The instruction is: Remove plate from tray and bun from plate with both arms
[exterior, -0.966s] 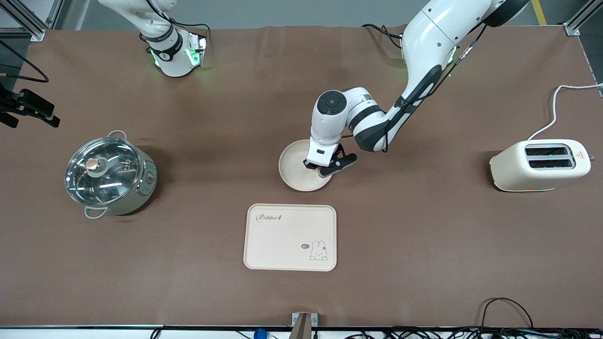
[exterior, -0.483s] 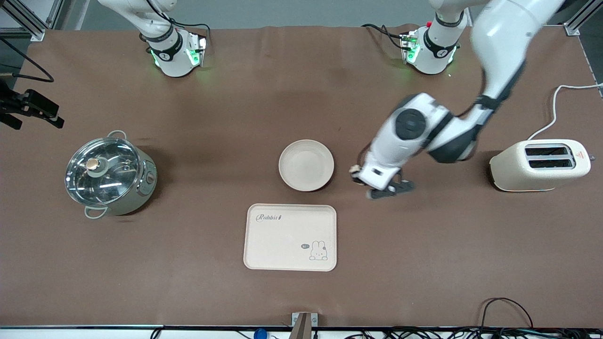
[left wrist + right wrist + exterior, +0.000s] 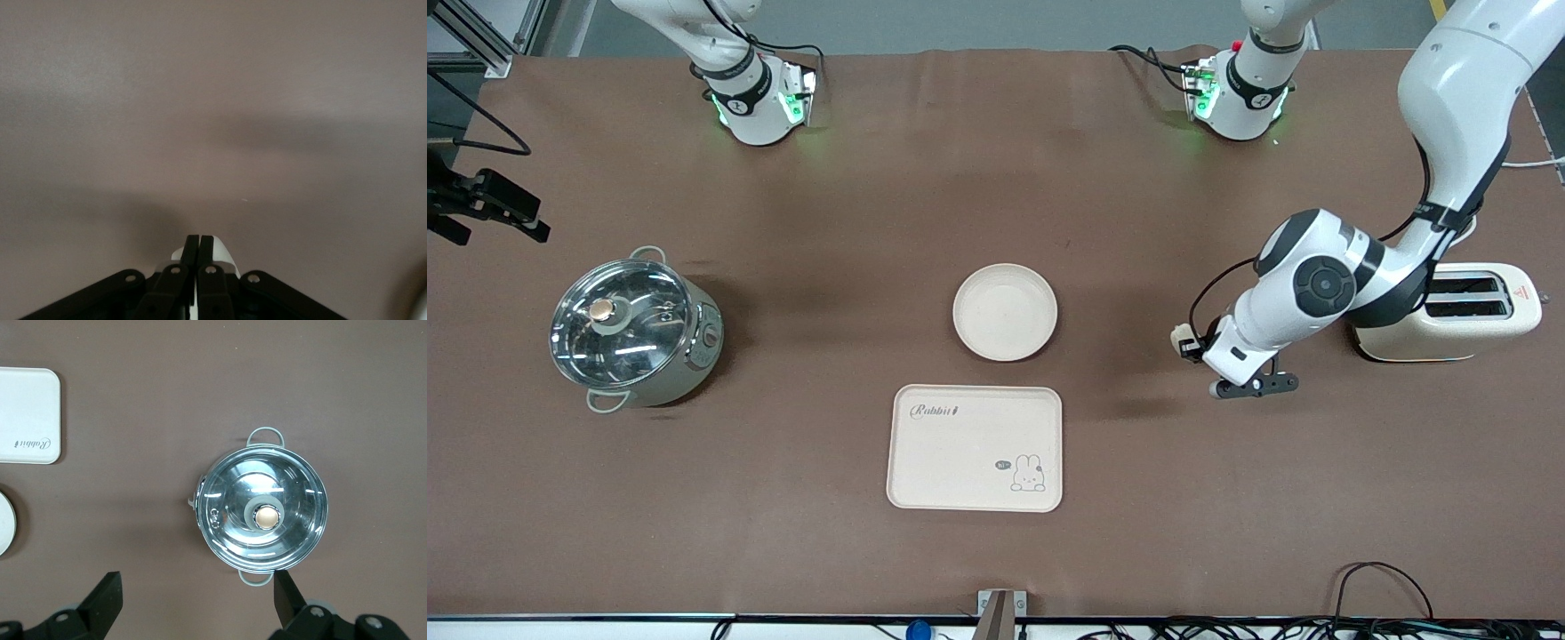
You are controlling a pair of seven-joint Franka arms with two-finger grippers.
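- Front view: the left gripper (image 3: 1190, 342), a second ago low over the plate (image 3: 1005, 312), has swung away toward the left arm's end of the surface (image 3: 800, 498) and now hangs over bare brown cloth between the plate and the toaster (image 3: 1446, 312).
- A small pale lump, judged to be the bun (image 3: 1183, 339), sits at the gripper's side; the jaws are closed tight with nothing between them.
- The plate lies empty on the surface, just beside the tray (image 3: 975, 447) and farther from the camera; plate and tray do not touch.
- That reads as plate off tray and bun off plate.
- The bun's long axis cannot be made out here. The tray's long axis runs from one arm's end of the surface to the other, its "Rabbit" script upright to the camera.
- The right gripper is at the left edge of this view, and the right arm waits.
- Left wrist view: the jaws are pressed together, a sliver of the pale bun (image 3: 223, 257) showing just past them, bare brown surface below; which way the bun points stays hidden.
- Right wrist view: the right gripper (image 3: 197, 597) hovers high with jaws spread wide and empty, looking down on the lidded steel pot (image 3: 261, 509), with a corner of the tray (image 3: 28, 415) and the plate's rim (image 3: 7, 522) at the edge.
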